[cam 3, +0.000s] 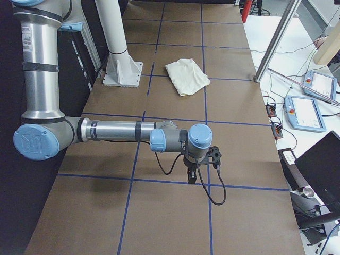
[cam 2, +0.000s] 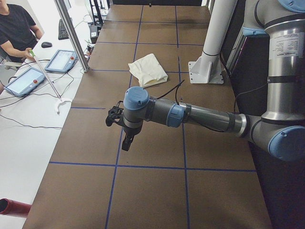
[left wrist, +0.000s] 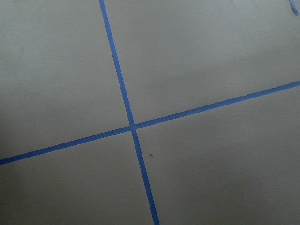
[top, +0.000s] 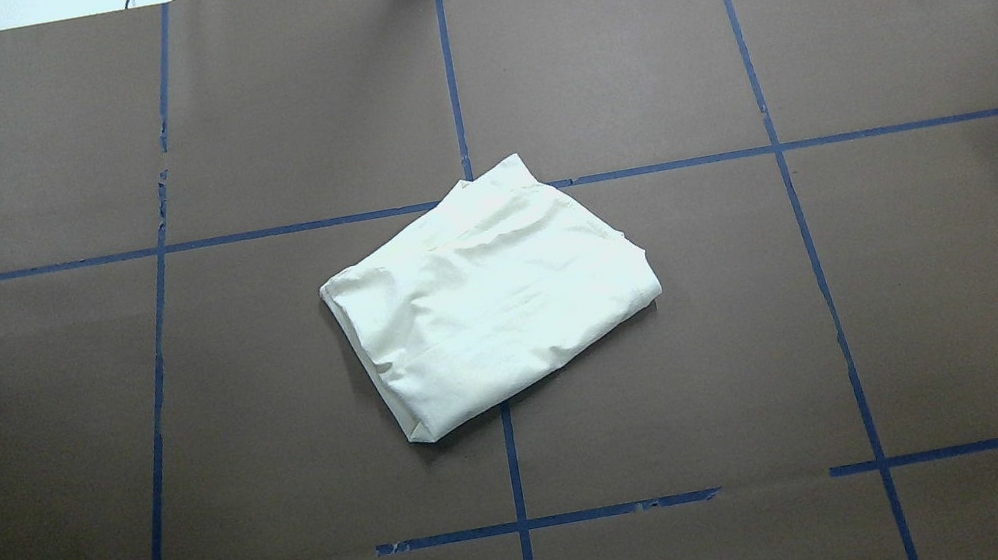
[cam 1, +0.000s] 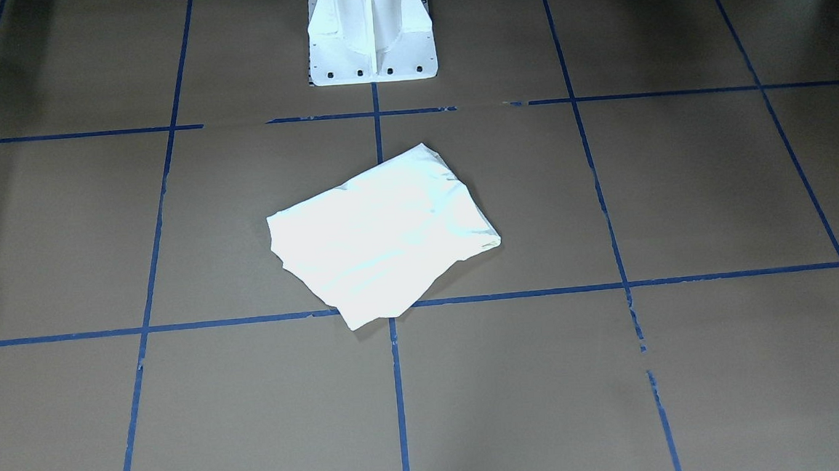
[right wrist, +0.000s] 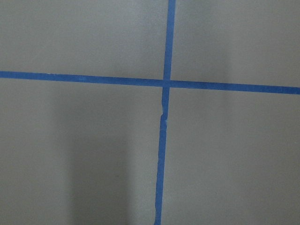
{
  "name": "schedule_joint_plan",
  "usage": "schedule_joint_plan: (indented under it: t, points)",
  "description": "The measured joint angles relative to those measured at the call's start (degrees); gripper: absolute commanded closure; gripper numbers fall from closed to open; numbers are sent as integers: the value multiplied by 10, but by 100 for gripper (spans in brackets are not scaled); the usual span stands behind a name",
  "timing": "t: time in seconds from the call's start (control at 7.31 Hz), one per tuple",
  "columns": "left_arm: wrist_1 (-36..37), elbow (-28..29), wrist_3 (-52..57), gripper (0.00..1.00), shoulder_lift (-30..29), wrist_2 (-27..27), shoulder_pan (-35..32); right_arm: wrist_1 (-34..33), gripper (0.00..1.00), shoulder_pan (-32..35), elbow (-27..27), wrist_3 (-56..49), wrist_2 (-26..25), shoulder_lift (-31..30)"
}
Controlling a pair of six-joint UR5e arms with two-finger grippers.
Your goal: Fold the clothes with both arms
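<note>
Center of the overhead frame: shirt [top: 492, 296] sits folded, a bit askew. Left gripper [cam 2: 126, 142] and right gripper [cam 3: 191, 177] hang far off, and I can't tell if their fingers are spread. A clumsy grab could undo the loose layers.

The left gripper [cam 2: 126, 142] and right gripper [cam 3: 191, 178] show too small to judge; beyond them, the shirt [cam 2: 148, 70] hides its underside.

Shirt [top: 492, 296] on table [top: 968, 293] before pedestal [cam 1: 371, 34]; left arm [cam 2: 200, 114], right arm [cam 3: 117, 130] at opposite ends.
</note>
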Motion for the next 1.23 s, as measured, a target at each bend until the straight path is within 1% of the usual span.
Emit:
schedule_joint_plan:
  t: [0.41,0.96,1.23]
  points:
    - [-3,5,0,0,0,0,0,1,0,0,19,0,1,-4]
    - [-4,40,-3,0,-7,0,2,1,0,0,19,0,1,-6]
    - [0,46,-49,0,-8,0,1,1,0,1,18,0,1,-6]
